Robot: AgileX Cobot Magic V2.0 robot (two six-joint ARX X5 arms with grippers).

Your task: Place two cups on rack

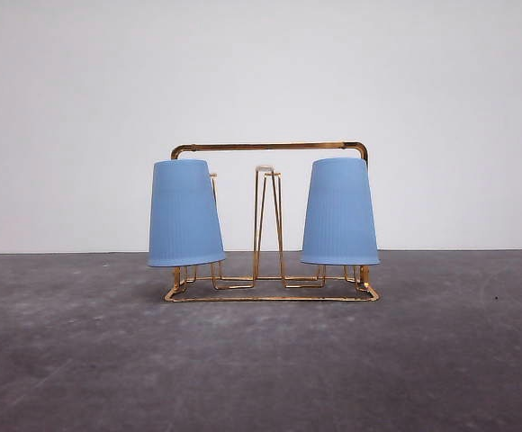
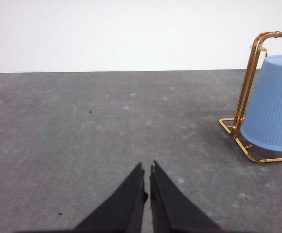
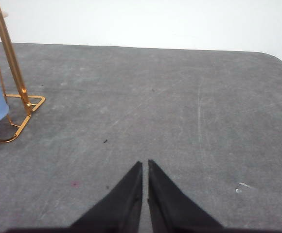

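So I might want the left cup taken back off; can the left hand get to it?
Probably yes: bare table lies between the left hand and the cup, though the rack frame flanks it.

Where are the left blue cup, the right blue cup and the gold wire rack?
left blue cup [image 1: 185, 214], front view, middle of its ribbed wall.
right blue cup [image 1: 340, 212], front view, middle of its ribbed wall.
gold wire rack [image 1: 270, 146], front view, top bar of its frame.

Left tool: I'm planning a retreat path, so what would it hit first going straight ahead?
Likely nothing: ahead of the shut left tool lies bare table; rack and cup sit off to one side.
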